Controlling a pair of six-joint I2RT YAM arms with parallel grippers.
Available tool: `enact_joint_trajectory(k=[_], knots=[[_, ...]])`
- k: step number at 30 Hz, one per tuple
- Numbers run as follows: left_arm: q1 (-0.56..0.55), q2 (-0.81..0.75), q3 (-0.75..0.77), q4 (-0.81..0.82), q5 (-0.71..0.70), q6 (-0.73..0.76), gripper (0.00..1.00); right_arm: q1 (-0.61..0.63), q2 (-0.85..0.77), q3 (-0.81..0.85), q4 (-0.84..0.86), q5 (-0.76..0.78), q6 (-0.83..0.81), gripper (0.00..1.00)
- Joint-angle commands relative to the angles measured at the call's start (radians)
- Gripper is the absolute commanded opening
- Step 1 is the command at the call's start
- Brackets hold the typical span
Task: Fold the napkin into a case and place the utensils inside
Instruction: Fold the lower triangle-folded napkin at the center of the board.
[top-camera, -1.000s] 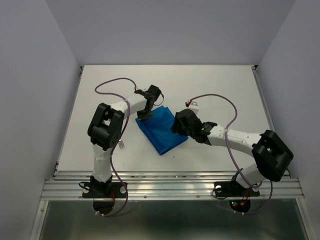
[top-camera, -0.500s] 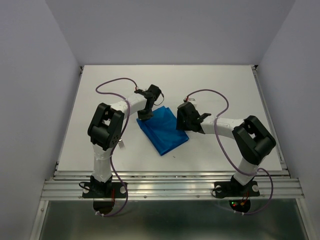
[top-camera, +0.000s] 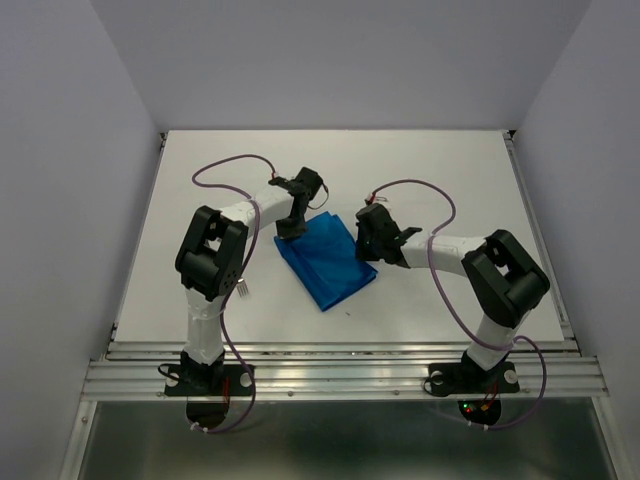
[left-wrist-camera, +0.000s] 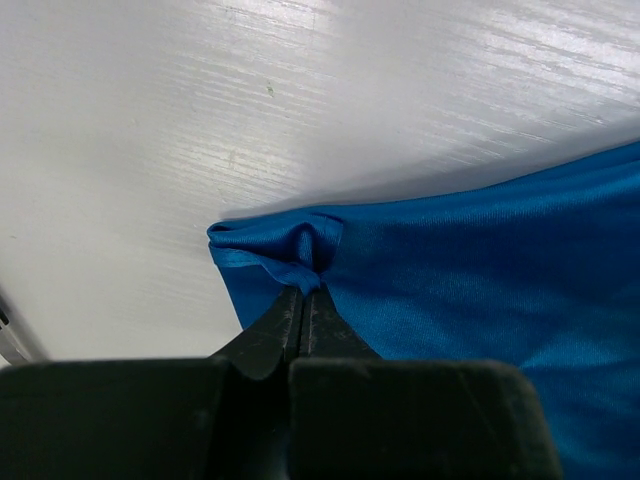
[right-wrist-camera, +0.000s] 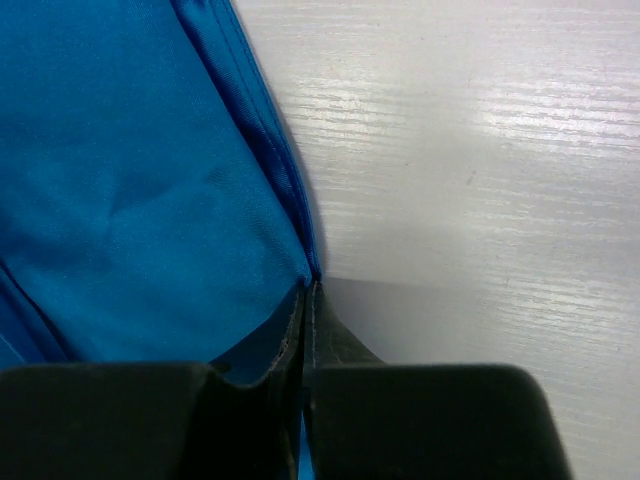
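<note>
Left gripper (left-wrist-camera: 303, 290) pinched tight on napkin (left-wrist-camera: 480, 270) corner; right gripper (right-wrist-camera: 308, 290) clamped on its edge; white table (left-wrist-camera: 150, 130) just ahead of both, pale walls (top-camera: 60, 150).

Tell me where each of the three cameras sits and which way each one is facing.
Top external: above and behind the robot, looking down on the table; left arm and right arm show whole, napkin between them.
Left wrist: on the left arm, looking along the left gripper, shut on a napkin corner.
Right wrist: on the right arm, looking along the right gripper, shut on the napkin's edge.
Shared: all three show the napkin and table.
</note>
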Motion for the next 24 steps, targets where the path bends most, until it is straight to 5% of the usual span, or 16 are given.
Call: enact_joint_trajectory(k=[1,24], knots=[[-0.007,-0.049,0.047,-0.032,0.009,-0.002,0.00,-0.002,-0.022,-0.022,0.047,-0.031,0.022,0.01],[-0.003,0.035,0.147,-0.074,0.006,-0.035,0.00,-0.002,-0.014,-0.073,0.066,-0.069,0.062,0.01]])
